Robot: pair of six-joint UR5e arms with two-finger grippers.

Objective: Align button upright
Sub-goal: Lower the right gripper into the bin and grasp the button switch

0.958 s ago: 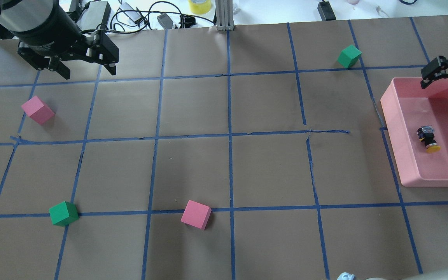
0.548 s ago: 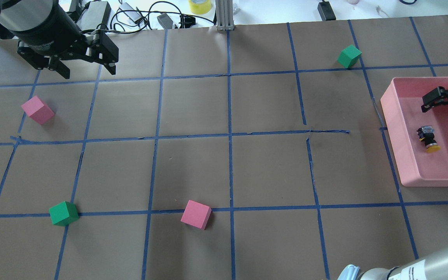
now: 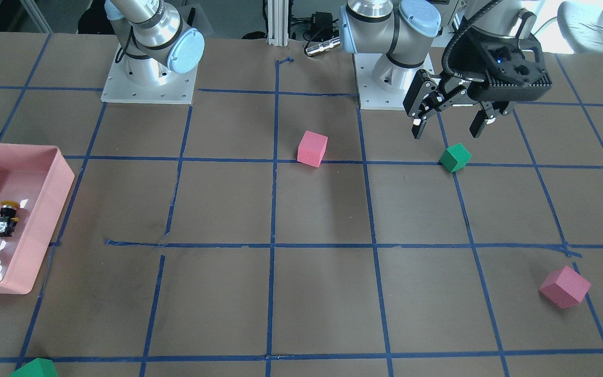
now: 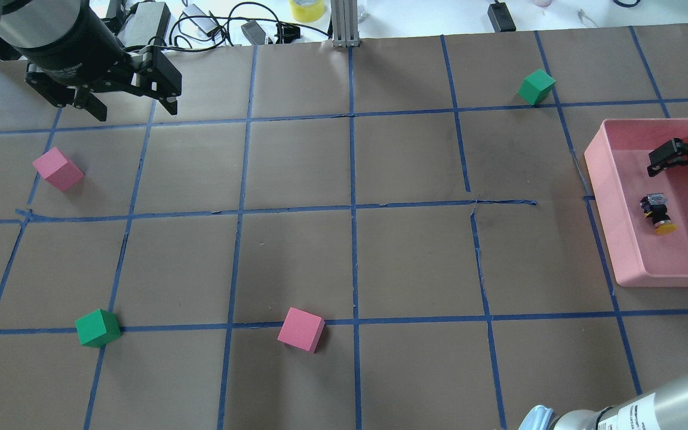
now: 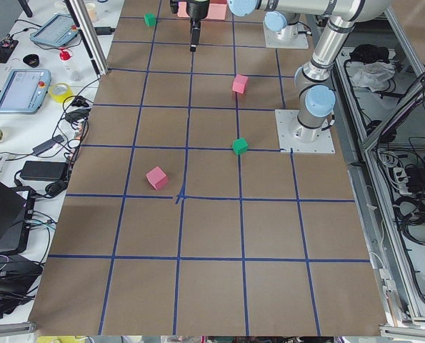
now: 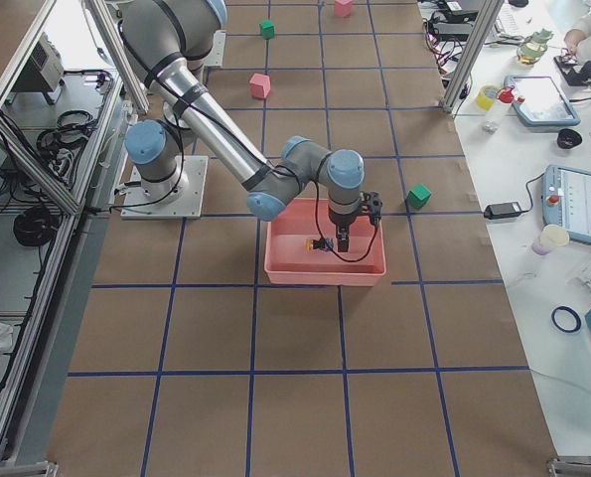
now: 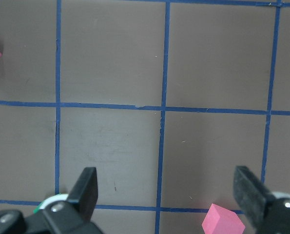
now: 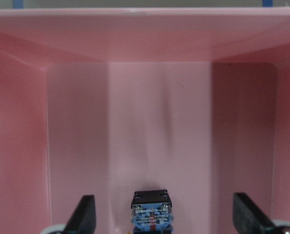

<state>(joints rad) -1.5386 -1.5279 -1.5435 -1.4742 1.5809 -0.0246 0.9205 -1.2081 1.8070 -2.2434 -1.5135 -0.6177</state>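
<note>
Lowering into the pink tray [image 4: 599, 179], the right claw [image 4: 678, 166] now sits nearer the button [image 4: 657, 212] than a second ago, with its fingers spread wide and empty. The button lies on its side just ahead of this claw, centred between its fingers and untouched. A grasp appears imminent. The left claw [image 4: 136, 110] stays open and empty.

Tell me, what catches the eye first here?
On the robot's right, a pink tray holds a tiny yellow-capped button lying on its side, with the right tool open over it. Scattered pink foam cubes and green foam cubes dot the blue-taped grid; the left tool hangs open far off.
</note>
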